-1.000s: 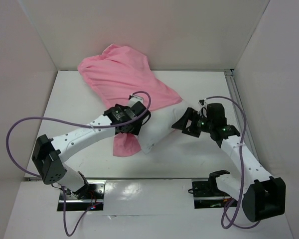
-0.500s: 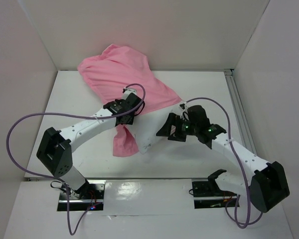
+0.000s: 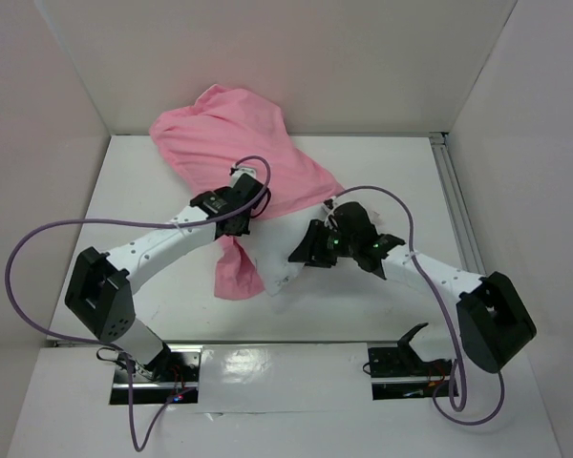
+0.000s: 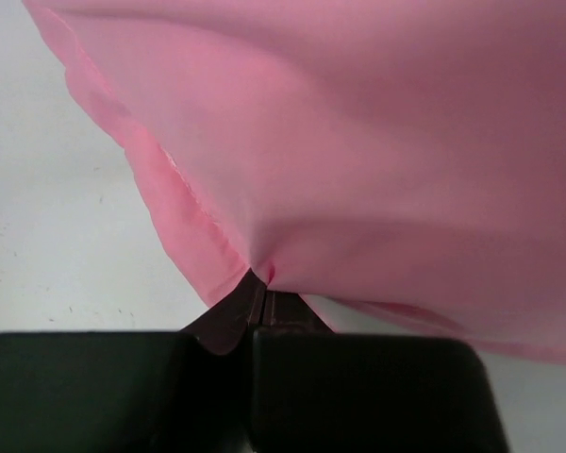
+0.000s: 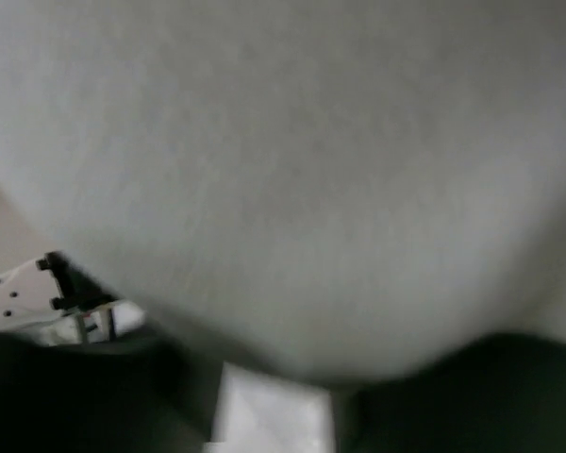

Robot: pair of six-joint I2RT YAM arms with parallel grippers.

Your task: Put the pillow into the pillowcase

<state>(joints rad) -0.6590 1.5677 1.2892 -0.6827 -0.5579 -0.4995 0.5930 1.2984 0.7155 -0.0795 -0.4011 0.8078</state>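
Insertion partial: left fingers clenched on hem of thin pink fabric pillowcase; right fingers against plump white pillow, grip unclear. Pillow's near end uncovered; pulling case over remains.

white links on left arm, right arm; black joints, black fingers; purple cables; green leds

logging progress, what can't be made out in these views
Right wrist view: the pillow fills the blurred frame; whether the right gripper grips it is unclear.
Top view: the pillowcase and both arms cover most of the pillow; how far in it sits is hidden.
Left wrist view: the left gripper pinches the pillowcase; its opening is cut off.
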